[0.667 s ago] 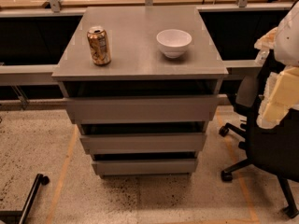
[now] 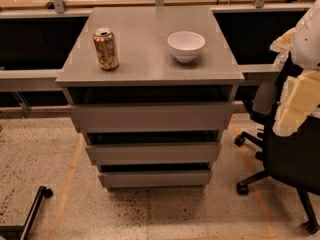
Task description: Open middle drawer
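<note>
The grey drawer cabinet point(image 2: 150, 66) stands in the middle of the camera view. The middle drawer point(image 2: 152, 153) is the second of three plain grey handleless fronts and looks pushed in, with a dark gap above it. The top drawer front point(image 2: 152, 116) is above it and the bottom drawer front point(image 2: 155, 178) is below. My gripper point(image 2: 295, 104), cream and white, hangs at the right edge of the view. It is to the right of the cabinet, higher than the cabinet top and well apart from the drawers.
A drinks can point(image 2: 106, 49) and a white bowl point(image 2: 186, 45) stand on the cabinet top. A black office chair point(image 2: 290, 159) stands right of the cabinet, under my arm. A black wheeled leg point(image 2: 31, 214) lies on the speckled floor at bottom left. Grey rails run behind.
</note>
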`<state>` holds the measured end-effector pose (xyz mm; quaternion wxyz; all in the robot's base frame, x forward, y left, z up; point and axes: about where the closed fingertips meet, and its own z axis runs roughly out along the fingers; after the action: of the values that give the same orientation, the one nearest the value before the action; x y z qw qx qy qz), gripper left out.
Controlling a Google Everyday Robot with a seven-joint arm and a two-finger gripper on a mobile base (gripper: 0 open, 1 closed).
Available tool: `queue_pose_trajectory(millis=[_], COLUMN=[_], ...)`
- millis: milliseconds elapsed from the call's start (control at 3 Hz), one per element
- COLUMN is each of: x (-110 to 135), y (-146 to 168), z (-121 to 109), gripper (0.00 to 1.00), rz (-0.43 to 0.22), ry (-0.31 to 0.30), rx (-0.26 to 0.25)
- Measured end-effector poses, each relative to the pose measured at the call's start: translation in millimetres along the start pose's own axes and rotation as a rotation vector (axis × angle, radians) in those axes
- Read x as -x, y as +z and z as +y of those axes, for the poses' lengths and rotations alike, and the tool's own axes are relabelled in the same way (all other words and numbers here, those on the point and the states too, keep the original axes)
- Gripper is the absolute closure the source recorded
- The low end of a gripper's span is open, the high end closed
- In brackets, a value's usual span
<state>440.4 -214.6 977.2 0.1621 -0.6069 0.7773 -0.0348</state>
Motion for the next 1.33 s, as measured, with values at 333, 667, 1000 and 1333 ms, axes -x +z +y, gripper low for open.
queue_pose_trajectory(millis=[333, 667, 1000, 1333], x=[17, 33, 34, 23], y=[23, 59, 66, 68], z=[-16, -42, -45, -41], gripper=[0.00, 0.00, 0.00, 0.00], rz=[-0.047, -0.087, -0.091, -0.092], ry=[-0.059, -0.094, -0.096, -0.067], rx=[0.025, 0.045, 0.052, 0.063])
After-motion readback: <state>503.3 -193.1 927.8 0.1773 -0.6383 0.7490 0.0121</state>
